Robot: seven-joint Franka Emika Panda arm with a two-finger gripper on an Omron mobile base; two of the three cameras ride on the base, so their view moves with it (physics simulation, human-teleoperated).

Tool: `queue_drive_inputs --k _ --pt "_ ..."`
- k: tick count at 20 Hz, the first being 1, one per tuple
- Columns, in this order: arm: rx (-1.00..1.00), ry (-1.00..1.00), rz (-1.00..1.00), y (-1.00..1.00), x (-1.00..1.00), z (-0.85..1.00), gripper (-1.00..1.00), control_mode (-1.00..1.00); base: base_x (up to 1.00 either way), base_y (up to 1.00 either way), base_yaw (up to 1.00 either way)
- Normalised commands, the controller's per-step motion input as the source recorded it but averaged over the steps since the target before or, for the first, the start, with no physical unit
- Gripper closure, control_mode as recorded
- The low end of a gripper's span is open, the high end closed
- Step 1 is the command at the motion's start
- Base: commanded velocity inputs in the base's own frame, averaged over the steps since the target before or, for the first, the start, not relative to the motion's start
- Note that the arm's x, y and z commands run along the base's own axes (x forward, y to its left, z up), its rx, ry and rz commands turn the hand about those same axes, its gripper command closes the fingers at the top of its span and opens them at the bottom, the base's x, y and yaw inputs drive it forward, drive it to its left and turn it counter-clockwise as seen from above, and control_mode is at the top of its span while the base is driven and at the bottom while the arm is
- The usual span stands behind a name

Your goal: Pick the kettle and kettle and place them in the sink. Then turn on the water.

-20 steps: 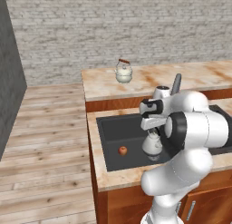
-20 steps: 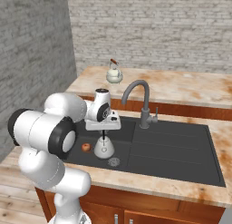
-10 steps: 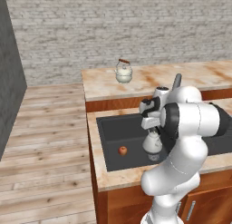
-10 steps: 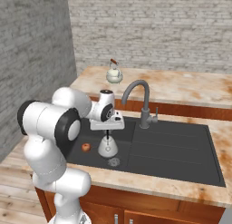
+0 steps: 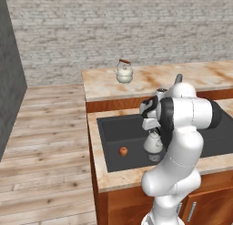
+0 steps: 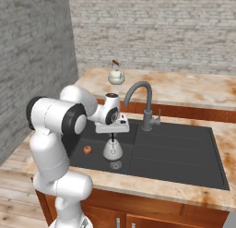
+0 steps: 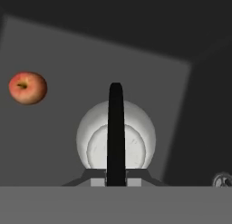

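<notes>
No brand, label or writing could be read on anything in the scene. The counter point(image 5: 136, 80) was a mottled orange-tan stone top over reddish-brown wood cabinets, set against a grey brick wall point(image 6: 152, 28), with a pale plank floor point(image 5: 45, 151) to the side and a dark grey panel at the far left of the left base view.

The black sink point(image 6: 184, 151) was sunk into the counter, with its grey curved tap point(image 6: 140, 100) standing at the back rim. The gripper point(image 6: 112, 138) hung over the left basin with its jaws clenched on the black arched handle of 1 kettle point(image 6: 112, 151); in the hand view that handle ran straight up the middle of the round whitish kettle body point(image 7: 115, 139). The kettle was low inside the basin, off to one side of the drain point(image 6: 115, 165); whether it touched the floor of the basin could not be told. A small red apple point(image 6: 87, 150) lay on the basin floor beside it, apart from it.

The second kettle point(image 5: 124, 74), with a reddish-brown handle, stood upright on the back counter, well apart from the sink.
</notes>
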Motion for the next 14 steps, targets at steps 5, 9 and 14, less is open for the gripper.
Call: queue_drive_inputs --k 5,9,14 --pt "0.0 0.0 0.0 -0.06 0.26 -0.19 1.0 -1.0 0.0 0.0 0.0" --pt "-0.01 0.0 0.0 -0.03 0.27 -0.25 1.0 -1.0 0.0 0.0 0.0" --pt "-0.01 0.0 0.0 0.0 0.27 -0.26 1.0 -1.0 0.0 0.0 0.0"
